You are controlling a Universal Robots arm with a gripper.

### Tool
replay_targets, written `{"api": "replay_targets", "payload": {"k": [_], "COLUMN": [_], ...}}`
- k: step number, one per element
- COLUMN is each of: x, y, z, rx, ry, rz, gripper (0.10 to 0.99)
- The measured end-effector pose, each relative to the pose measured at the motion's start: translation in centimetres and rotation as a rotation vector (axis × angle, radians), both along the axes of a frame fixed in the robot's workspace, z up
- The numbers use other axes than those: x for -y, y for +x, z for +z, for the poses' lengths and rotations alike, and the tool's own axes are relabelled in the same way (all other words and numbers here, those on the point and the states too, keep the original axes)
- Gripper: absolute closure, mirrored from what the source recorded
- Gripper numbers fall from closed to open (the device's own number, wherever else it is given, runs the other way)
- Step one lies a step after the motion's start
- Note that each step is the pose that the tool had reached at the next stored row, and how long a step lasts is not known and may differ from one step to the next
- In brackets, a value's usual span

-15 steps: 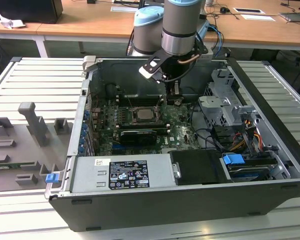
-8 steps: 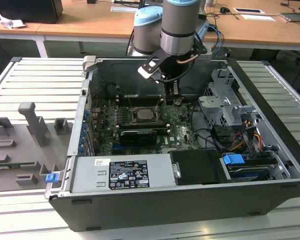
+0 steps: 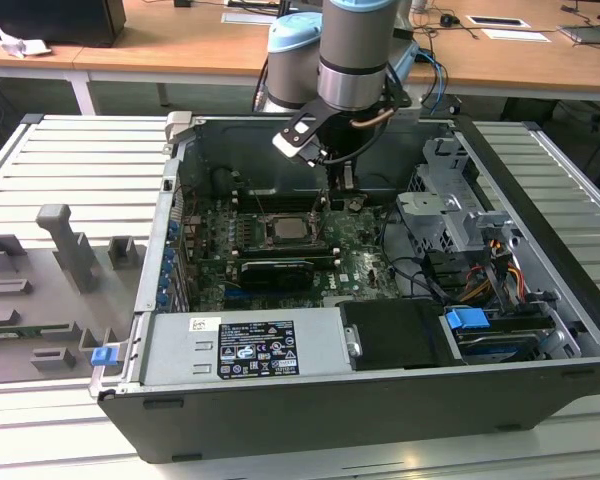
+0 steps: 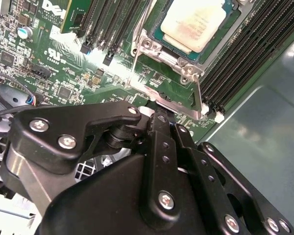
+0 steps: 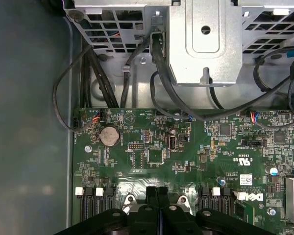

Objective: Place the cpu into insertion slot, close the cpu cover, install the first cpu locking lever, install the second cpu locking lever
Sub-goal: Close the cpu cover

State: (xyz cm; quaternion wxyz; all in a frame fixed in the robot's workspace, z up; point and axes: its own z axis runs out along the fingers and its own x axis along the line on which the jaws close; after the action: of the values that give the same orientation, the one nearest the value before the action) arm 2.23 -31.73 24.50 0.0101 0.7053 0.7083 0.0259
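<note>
The cpu (image 4: pixel 196 22) is found seated flat in the insertion slot (image 4: pixel 148 45), silvery top upward, on the green circuit board (image 3: pixel 365 262) at the floor of the open computer case (image 3: pixel 310 425). The cpu cover (image 4: pixel 170 54) appears to be raised, standing open at the socket's right side in the exterior view.

One locking lever (image 4: pixel 200 95) is seen as a thin bar along the socket's edge, on the exterior view's right. The raised cover's free edge lies just ahead of the fingertips. A second thin lever (image 4: pixel 136 61) is observed at the opposite edge, apparently standing unlatched.

The gripper (image 4: pixel 159 117) is positioned low over the board, just beside the socket's corner and to its far right in the exterior view. The cpu thus lies to the near left of the fingers. The fingers are drawn together, with no gap visible in both wrist views. Whether anything is pinched between them cannot be told. The long memory slots (image 4: pixel 245 54) are noted flanking the socket.
</note>
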Motion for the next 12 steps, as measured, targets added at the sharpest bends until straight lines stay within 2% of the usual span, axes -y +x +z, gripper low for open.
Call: {"api": "replay_targets", "payload": {"k": [12], "x": [0.0], "y": [-0.67], "z": [0.0], "rx": [0.0], "ry": [0.0], "rz": [0.0], "gripper": [0.98]}}
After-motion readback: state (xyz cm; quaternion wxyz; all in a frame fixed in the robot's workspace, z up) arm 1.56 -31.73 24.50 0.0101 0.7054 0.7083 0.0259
